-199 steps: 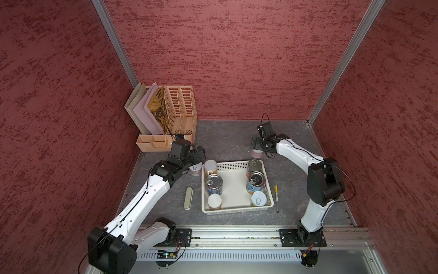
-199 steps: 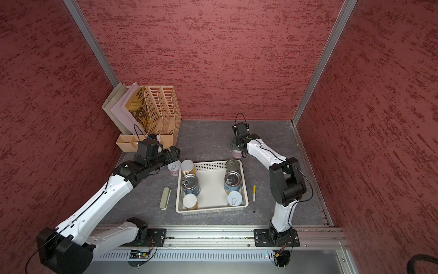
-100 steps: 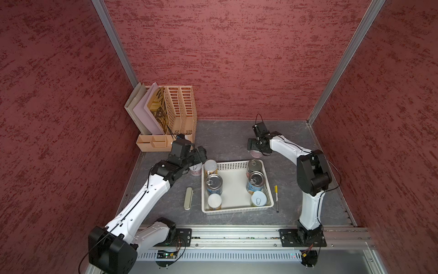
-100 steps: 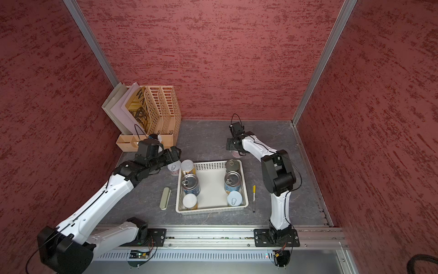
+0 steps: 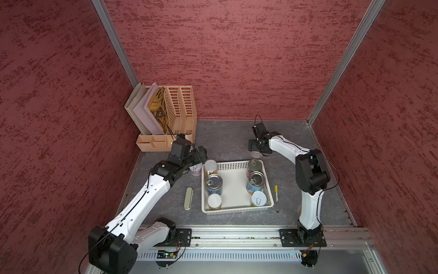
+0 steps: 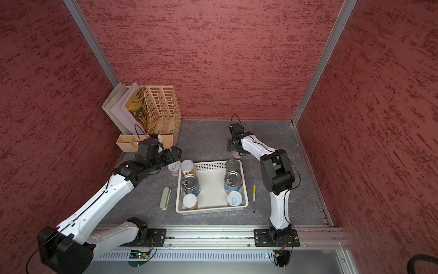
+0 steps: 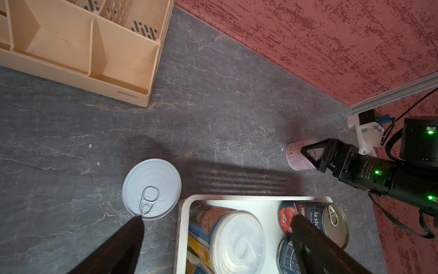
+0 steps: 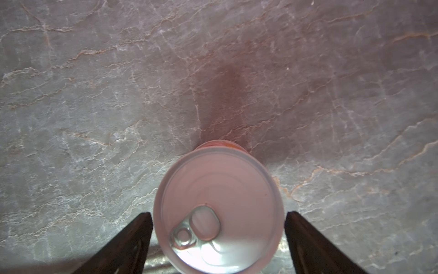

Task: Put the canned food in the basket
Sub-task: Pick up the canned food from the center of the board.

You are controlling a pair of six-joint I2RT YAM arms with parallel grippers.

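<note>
Straddle, right arm nearest
Right gripper (image 8: 218,213) brackets small upright white-topped pink tin can (image 8: 218,187) — just beyond far edge of white perforated plastic basket (image 5: 233,164) — jaws parted, unclamped.

1. Both top views are bright and evenly lit, with light coming from high at 6 o'clock; straight lines lean outward at the edges.
2. The basket (image 7: 237,197) throws a soft striped shadow on the tabletop (image 7: 213,118) toward 12 o'clock.
3. The right wrist view is hazy and pink-tinted; the small can (image 8: 218,208) has a blurred, glaring top.
</note>
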